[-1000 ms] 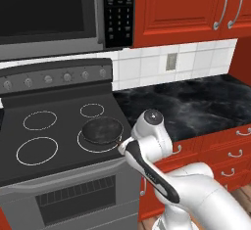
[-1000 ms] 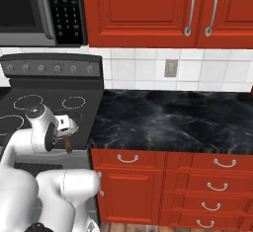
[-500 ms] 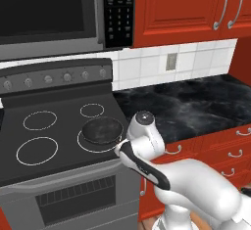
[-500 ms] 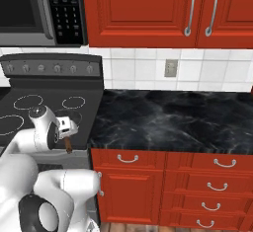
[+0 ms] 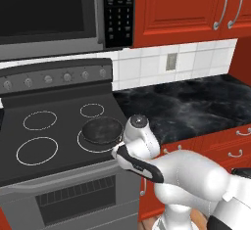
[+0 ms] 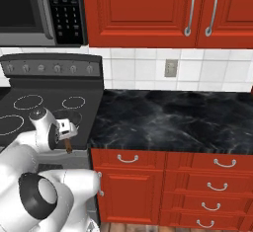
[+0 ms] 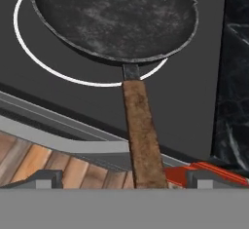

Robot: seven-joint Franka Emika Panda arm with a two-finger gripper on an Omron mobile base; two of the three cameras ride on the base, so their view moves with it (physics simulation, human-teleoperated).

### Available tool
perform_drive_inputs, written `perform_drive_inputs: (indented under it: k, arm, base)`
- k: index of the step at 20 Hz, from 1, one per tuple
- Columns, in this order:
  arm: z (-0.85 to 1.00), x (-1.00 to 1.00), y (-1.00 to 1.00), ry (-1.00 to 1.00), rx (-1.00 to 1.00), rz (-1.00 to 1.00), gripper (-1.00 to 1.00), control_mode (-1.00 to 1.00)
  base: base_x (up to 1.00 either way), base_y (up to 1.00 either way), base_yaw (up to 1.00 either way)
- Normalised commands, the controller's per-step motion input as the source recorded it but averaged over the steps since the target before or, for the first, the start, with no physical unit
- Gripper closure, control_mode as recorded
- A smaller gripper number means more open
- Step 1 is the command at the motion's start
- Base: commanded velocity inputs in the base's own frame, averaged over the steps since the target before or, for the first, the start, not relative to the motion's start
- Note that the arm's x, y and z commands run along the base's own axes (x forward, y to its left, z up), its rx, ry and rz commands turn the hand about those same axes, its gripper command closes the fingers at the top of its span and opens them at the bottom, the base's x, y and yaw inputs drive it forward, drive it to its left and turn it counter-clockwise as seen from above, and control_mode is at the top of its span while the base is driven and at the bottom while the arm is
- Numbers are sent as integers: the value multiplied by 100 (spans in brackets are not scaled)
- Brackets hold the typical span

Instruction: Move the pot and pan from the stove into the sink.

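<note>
The pan (image 5: 102, 129) is a shallow dark frying pan on the front right ring of the black stove (image 5: 49, 126). Its long brown handle (image 7: 142, 140) points off the stove's front edge. In the hand view my gripper (image 7: 129, 179) stands open around the end of that handle, one grey fingertip (image 7: 48, 178) on each side and neither touching it. From the right base view the handle (image 6: 68, 147) shows just below my wrist. The pot and the sink are out of view.
A dark marbled countertop (image 5: 191, 106) runs to the right of the stove above red drawers (image 6: 212, 176). A microwave (image 5: 44, 13) and red wall cabinets (image 6: 148, 9) hang above. The stove's knob panel (image 5: 54, 80) stands at the back.
My hand has drifted a little left, closer over the pan's handle, and the arm's elbow has swung. The pan has not moved and the jaws stay wide.
</note>
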Motion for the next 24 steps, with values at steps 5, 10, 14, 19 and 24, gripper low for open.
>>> perform_drive_inputs:
  k: [5, 10, 14, 19, 24]
  arm:
    - [-19, 7, -26, -2, 1, 3, -100, -100]
    - [-9, 5, -33, 0, 2, 6, -100, -100]
    - [0, 0, -1, 0, 0, 0, -100, -100]
    - [-24, 0, 0, 0, 0, 0, -100, -100]
    - [-39, 0, 0, 0, -1, 0, -100, -100]
  base:
    - [0, 0, 0]
    - [0, 0, 0]
    - [0, 0, 0]
    - [0, 0, 0]
    - [0, 0, 0]
